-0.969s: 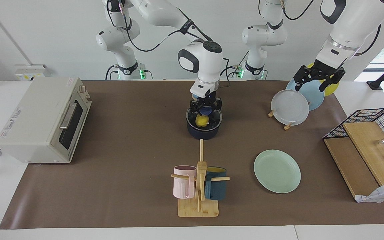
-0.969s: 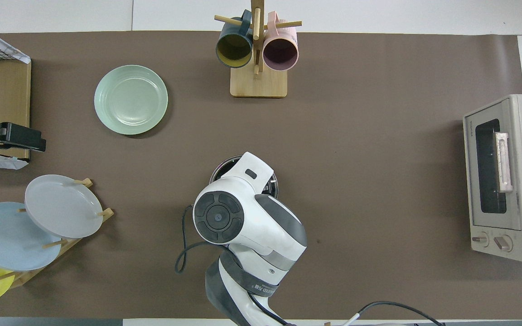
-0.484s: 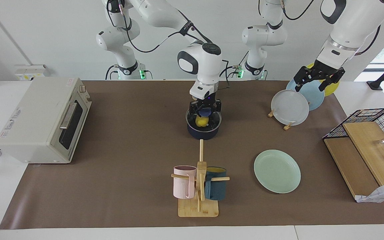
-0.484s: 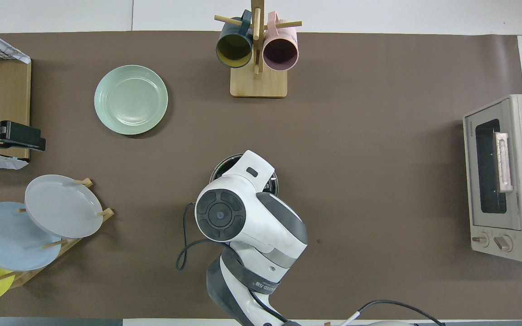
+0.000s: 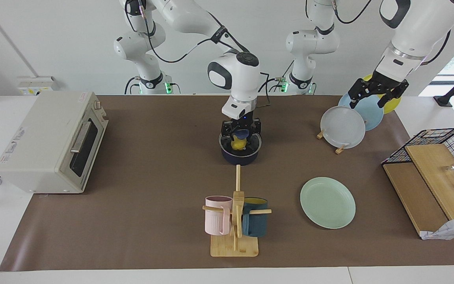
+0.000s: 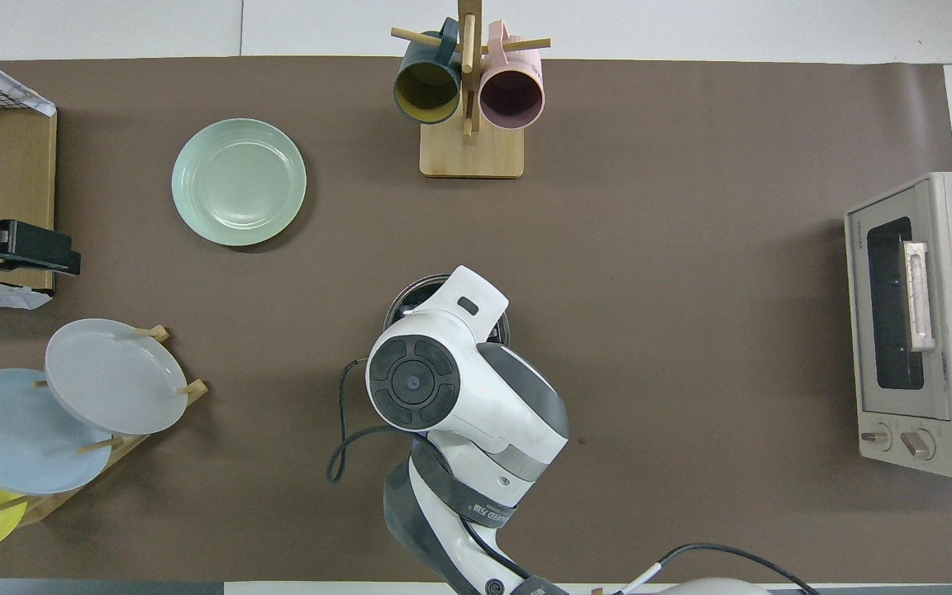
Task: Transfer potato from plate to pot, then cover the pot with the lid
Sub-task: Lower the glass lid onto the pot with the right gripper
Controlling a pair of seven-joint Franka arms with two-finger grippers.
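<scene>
R gripper (image 5: 240, 132) sits low over the pot (image 5: 239, 154), right at the blue knob of the lid (image 5: 241, 141); can't tell if fingers are apart or clamped on the knob, they're too bunched up w/ it. Lid lies on the pot, glass see-through, potato (image 5: 237, 144) visible inside through it. From overhead the R arm's wrist covers nearly everything: only a sliver of pot rim (image 6: 403, 299) shows, lid, potato and pot handle all hidden there. Handle not made out in facing view either. L gripper (image 5: 372, 98) hangs up in the air over the rack of upright plates (image 5: 343, 127) at L arm's end of table, fingers spread apart, holding nothing, waiting; overhead shows it only as a dark piece cut off at the frame edge (image 6: 13, 248). Farther from robots: green plate (image 5: 328, 202) lies bare on the mat, toward L arm's end. Mug stand (image 5: 235, 221) farther out than the pot, its top cut off overhead. Toaster oven (image 5: 51, 142) at R arm's end.
</scene>
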